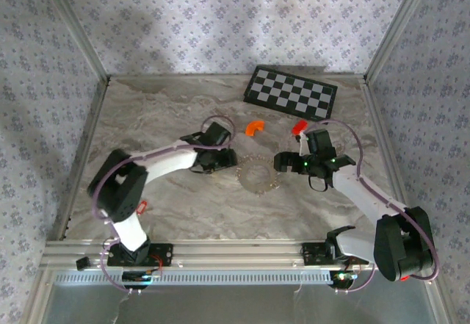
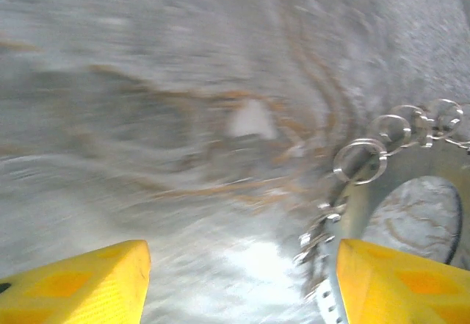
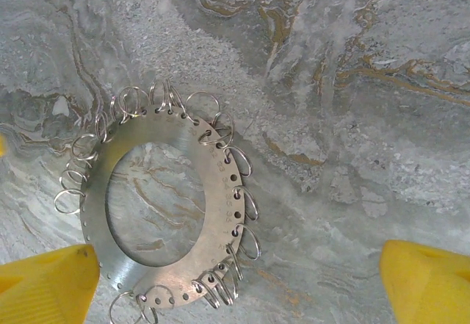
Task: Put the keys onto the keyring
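Observation:
The keyring (image 1: 258, 177) is a flat silvery metal ring with several small wire loops hung round its rim, lying flat mid-table. My left gripper (image 1: 224, 161) is at its left edge, the right gripper (image 1: 283, 164) at its right edge. The left wrist view is blurred: the gripper (image 2: 242, 272) is open over bare table, and the keyring (image 2: 352, 206) runs just inside the right yellow finger (image 2: 396, 287). In the right wrist view the gripper (image 3: 239, 265) is open and empty above the keyring (image 3: 213, 214). A tiny red key (image 1: 143, 207) lies by the left arm's base.
A black-and-white checkered board (image 1: 291, 90) lies at the back. An orange curved piece (image 1: 254, 126) and a red brick (image 1: 299, 126) sit in front of it. Metal frame rails border the marble tabletop (image 1: 169, 103).

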You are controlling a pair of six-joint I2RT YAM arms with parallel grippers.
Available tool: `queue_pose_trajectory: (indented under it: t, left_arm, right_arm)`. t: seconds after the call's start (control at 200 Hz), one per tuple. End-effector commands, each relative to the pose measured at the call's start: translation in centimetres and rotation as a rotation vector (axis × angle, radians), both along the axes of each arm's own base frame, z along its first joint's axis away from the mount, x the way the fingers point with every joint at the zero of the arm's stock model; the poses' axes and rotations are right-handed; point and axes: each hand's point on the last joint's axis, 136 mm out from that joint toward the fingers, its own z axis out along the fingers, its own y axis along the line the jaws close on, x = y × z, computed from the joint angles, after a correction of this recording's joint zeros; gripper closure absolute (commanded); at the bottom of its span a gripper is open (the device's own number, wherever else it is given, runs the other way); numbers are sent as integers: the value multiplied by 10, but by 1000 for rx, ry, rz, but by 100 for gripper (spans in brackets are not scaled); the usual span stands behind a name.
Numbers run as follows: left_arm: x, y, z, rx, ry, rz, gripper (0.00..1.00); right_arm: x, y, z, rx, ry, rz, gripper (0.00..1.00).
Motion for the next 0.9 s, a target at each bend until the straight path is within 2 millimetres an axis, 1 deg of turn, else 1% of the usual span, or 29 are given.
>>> queue_pose_trajectory:
  t: [0.0, 0.105, 0.115, 0.19, 0.225, 0.26, 0.3, 0.4, 0.48, 0.57, 0.65, 0.71, 0.77, 0.895]
  left_arm:
    - [-24, 60, -1, 136, 46, 72, 32]
    - [-45, 93, 1, 196, 68, 149, 31]
    - [-50, 98, 1, 212, 79, 153, 31]
    - [-68, 124, 1, 280, 104, 217, 28]
    - [-75, 136, 0, 296, 112, 251, 19]
    - [-80, 147, 0, 295, 120, 289, 7]
    - [-87, 160, -3, 292, 127, 337, 0]
    - [-102, 194, -10, 286, 127, 472, 0]
    - [-109, 212, -14, 277, 121, 549, 0]
    - [-106, 226, -17, 276, 118, 590, 0]
    - [-100, 233, -18, 300, 123, 592, 0]
    - [-94, 236, -20, 316, 126, 572, 0]
    - [-92, 242, -23, 336, 136, 568, 0]
    - [-90, 240, -33, 300, 138, 572, 0]
  right_arm:
    - [0, 7, 1, 36, -5, 17, 0]
    - [0, 11, 0, 49, -1, 25, 1]
    - [0, 12, 0, 51, 0, 25, 1]
    - [0, 15, 2, 62, -7, 32, 1]
    - [0, 17, 2, 64, -7, 35, 1]
    - [0, 18, 3, 66, -10, 37, 1]
    - [0, 19, 3, 67, -13, 41, 0]
    - [2, 21, 3, 69, -18, 48, 0]
    - [3, 22, 4, 66, -22, 57, 1]
    - [5, 22, 8, 60, -30, 62, 0]
    - [7, 22, 12, 59, -40, 63, 1]
    - [7, 22, 11, 58, -41, 60, 0]
    - [8, 21, 10, 58, -44, 58, 0]
    - [12, 20, 11, 59, -45, 49, 0]
